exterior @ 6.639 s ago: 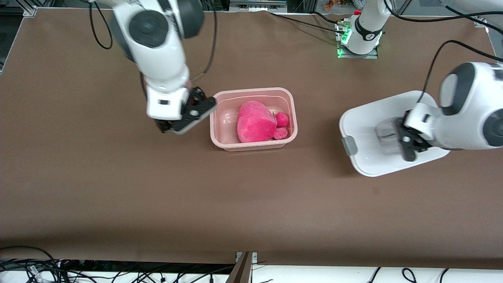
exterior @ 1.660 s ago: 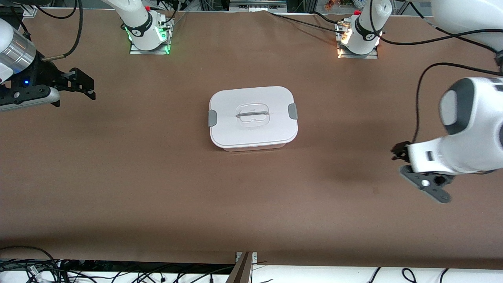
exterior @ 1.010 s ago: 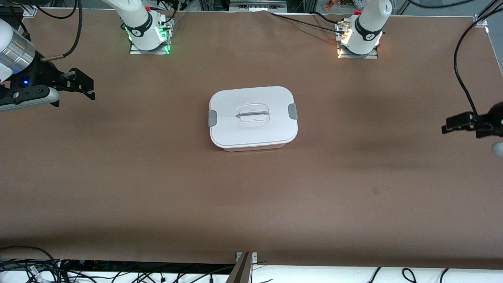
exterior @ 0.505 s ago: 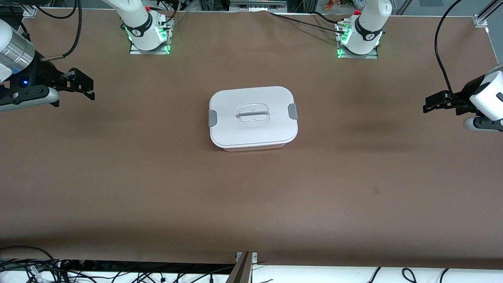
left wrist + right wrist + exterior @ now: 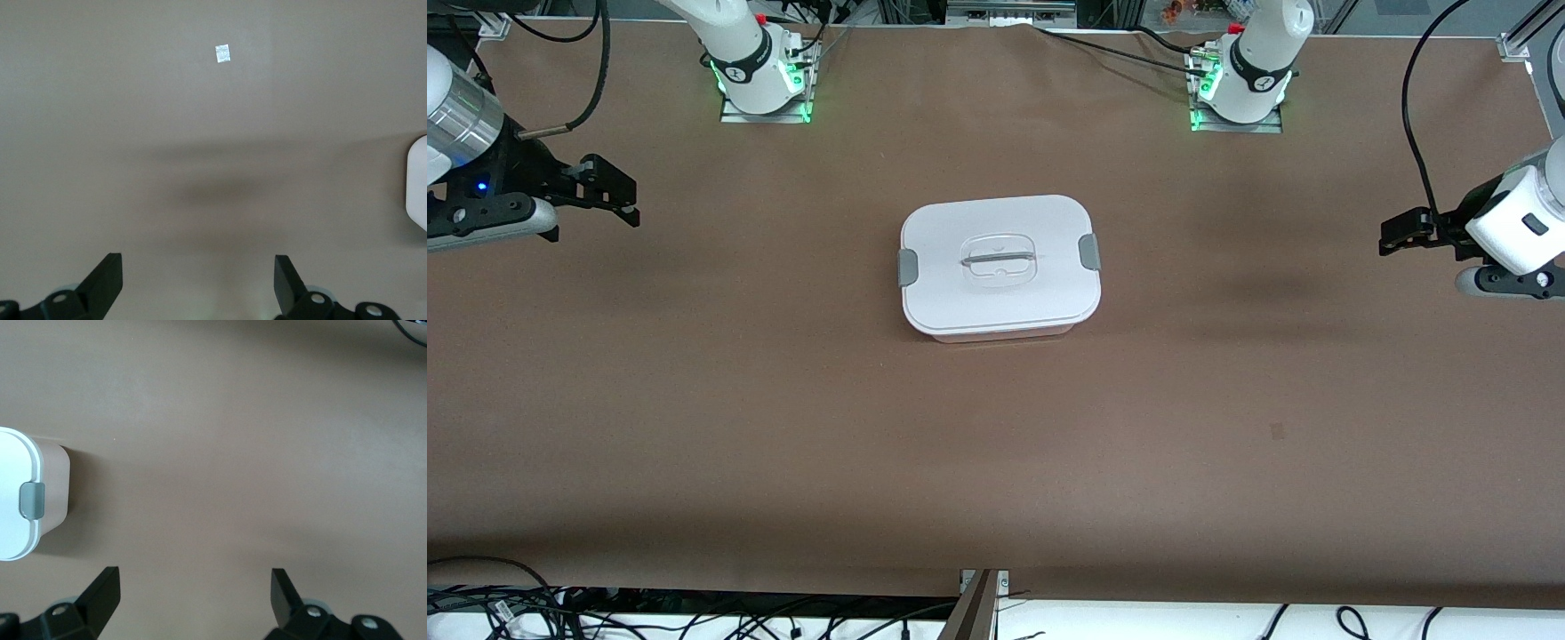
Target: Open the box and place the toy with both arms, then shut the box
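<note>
White lid (image 5: pixel 998 260) sat flat on the box (image 5: pixel 1000 267), which we found closed near the middle of the brown table (image 5: pixel 783 400) in the front view. Grey clips showed at both short ends, one toward the right arm's end (image 5: pixel 907 267) and one toward the left arm's end (image 5: pixel 1088 252); the recessed handle (image 5: pixel 999 260) lay in the lid's centre. We could not see the toy in any view.

Front view, arms: the right gripper (image 5: pixel 609 189) hung over bare table at the right arm's end, well apart from the box, fingers spread. The left gripper (image 5: pixel 1403 233) hung over bare table at the left arm's end, also well apart from the box; from this view alone we could not judge its fingers. Both bases (image 5: pixel 758 71) (image 5: pixel 1240 76) showed green lights.

Left wrist view: we recorded the left gripper's (image 5: pixel 198 283) two black fingers (image 5: pixel 107 280) held wide apart with nothing between them, over bare table. A small pale mark (image 5: pixel 223 53) lay on the surface, and a white edge of the box (image 5: pixel 417 183) just entered the frame.

Right wrist view: the right gripper (image 5: pixel 195 597) was likewise spread and empty over bare table. One end of the box (image 5: pixel 33 497) was visible, with the pinkish tub wall under the white lid and a grey clip (image 5: pixel 32 501) on it.
</note>
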You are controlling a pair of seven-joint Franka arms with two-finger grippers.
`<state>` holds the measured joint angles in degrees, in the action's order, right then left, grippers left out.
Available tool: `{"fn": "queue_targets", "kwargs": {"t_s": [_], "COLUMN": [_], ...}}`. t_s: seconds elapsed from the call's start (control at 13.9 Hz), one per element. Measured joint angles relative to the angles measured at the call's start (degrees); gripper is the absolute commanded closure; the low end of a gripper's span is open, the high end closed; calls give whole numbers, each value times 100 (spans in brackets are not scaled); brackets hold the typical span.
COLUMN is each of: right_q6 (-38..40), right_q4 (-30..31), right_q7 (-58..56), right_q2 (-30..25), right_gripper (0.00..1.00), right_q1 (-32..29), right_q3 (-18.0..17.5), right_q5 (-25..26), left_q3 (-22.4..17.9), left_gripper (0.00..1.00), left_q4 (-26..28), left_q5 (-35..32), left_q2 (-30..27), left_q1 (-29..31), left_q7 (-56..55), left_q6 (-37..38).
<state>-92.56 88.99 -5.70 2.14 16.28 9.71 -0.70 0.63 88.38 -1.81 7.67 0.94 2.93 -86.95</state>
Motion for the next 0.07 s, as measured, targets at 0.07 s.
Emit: {"fn": "queue_targets", "kwargs": {"t_s": [0.07], "right_q6": [0], "right_q4": [0], "right_q7": [0], "right_q2": [0], "right_gripper": [0], "right_q1": [0], "right_q3": [0], "right_q5": [0], "left_q3": [1], "left_gripper": [0], "left_q4": [-8], "left_q5": [0], "left_q2": [6], "left_q1": [-4], "left_q7": [-1], "left_q6": [-12]}}
